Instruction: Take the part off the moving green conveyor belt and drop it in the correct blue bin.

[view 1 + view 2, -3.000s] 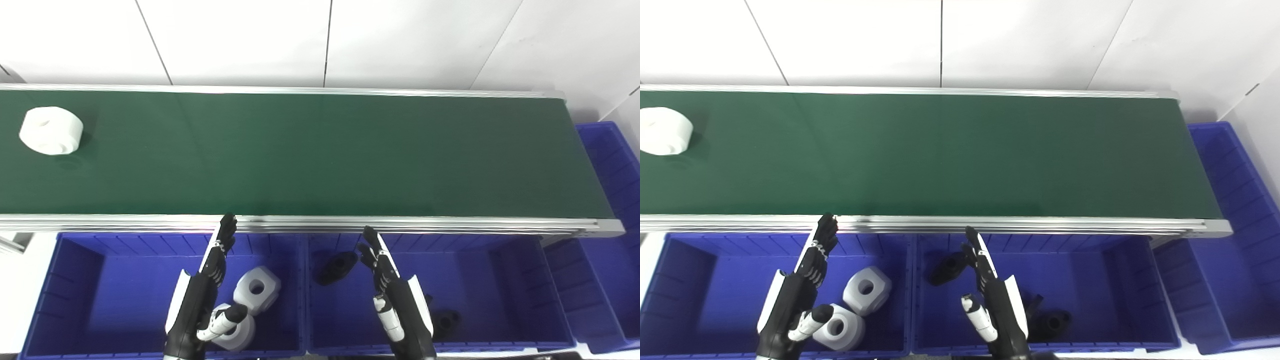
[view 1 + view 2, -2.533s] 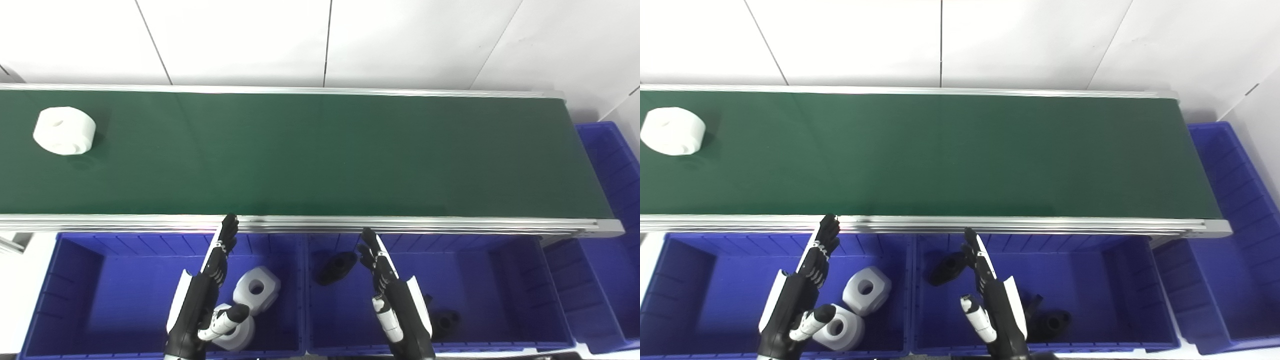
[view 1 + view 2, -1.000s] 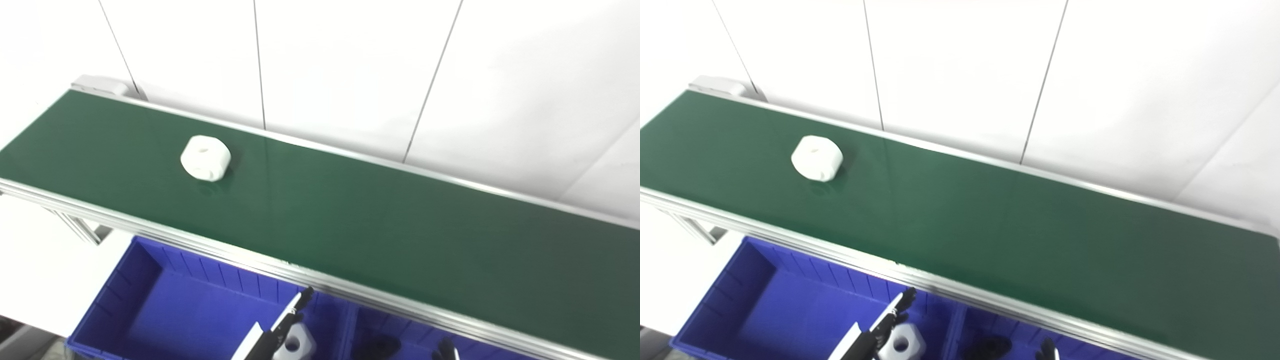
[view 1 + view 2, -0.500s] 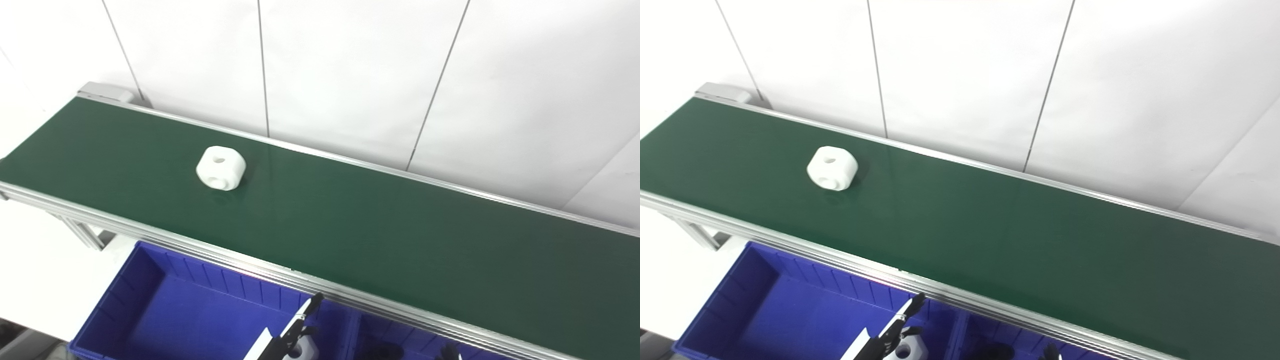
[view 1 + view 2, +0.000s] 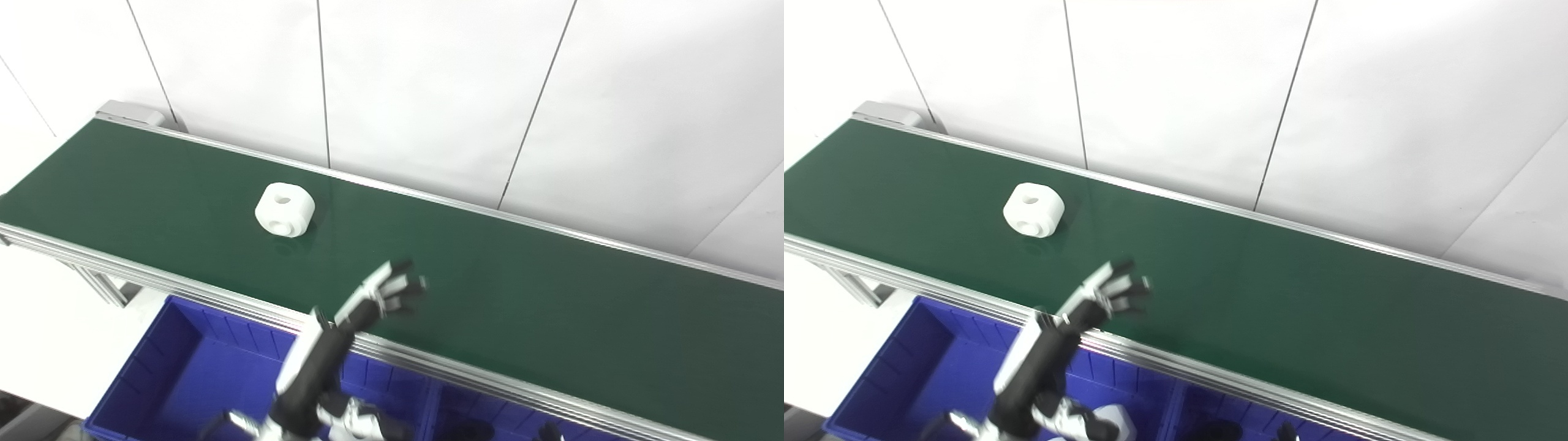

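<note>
So the white part [image 5: 285, 209] is sitting on the green belt [image 5: 520, 306], hole facing up, no real long axis. My left hand [image 5: 383, 297] hovers over the belt near it, fingers spread, empty. Blue bin [image 5: 202, 373] below the belt's near rail.

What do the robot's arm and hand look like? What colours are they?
The left hand is black, with slim fingers banded white and tipped black. Its back has a white panel. Only a dark tip of the right hand shows.
</note>
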`<state>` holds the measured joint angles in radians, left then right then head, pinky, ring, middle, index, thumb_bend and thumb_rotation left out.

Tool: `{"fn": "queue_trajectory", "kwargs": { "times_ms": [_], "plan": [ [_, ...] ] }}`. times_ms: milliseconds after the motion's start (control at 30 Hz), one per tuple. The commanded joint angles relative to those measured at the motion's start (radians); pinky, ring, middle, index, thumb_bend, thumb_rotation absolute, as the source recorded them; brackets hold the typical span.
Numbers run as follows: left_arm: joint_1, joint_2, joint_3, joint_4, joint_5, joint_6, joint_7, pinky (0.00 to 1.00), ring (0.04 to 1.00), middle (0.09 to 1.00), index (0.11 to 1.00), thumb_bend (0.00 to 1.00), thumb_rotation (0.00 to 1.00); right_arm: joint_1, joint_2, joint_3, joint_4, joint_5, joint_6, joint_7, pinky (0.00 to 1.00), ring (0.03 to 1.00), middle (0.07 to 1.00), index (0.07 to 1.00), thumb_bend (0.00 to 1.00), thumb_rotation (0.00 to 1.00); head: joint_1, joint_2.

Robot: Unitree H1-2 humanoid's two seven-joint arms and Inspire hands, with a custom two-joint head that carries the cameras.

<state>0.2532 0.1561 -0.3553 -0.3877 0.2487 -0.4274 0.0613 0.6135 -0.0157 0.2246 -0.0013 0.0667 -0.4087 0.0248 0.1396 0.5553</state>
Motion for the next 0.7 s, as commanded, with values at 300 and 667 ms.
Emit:
{"fn": "queue_trajectory", "kwargs": {
  "times_ms": [300,667],
  "plan": [
    [-0.370,0.135,0.180,0.074,0.496,0.120,-0.123,0.81,0.861,0.892,0.892,1.00,0.42,-0.015,0.007,-0.011,0.019,0.016,-0.010,0.029,1.00,1.000,1.000,1.000,0.93,1.00,0.000,-0.009],
    [-0.628,0.283,0.137,0.360,0.679,0.174,-0.241,0.88,0.893,0.908,0.924,1.00,0.26,-0.016,0.007,-0.014,0.015,0.013,0.005,0.033,1.00,0.999,1.000,1.000,0.95,1.00,0.002,-0.014]
  ]
}}
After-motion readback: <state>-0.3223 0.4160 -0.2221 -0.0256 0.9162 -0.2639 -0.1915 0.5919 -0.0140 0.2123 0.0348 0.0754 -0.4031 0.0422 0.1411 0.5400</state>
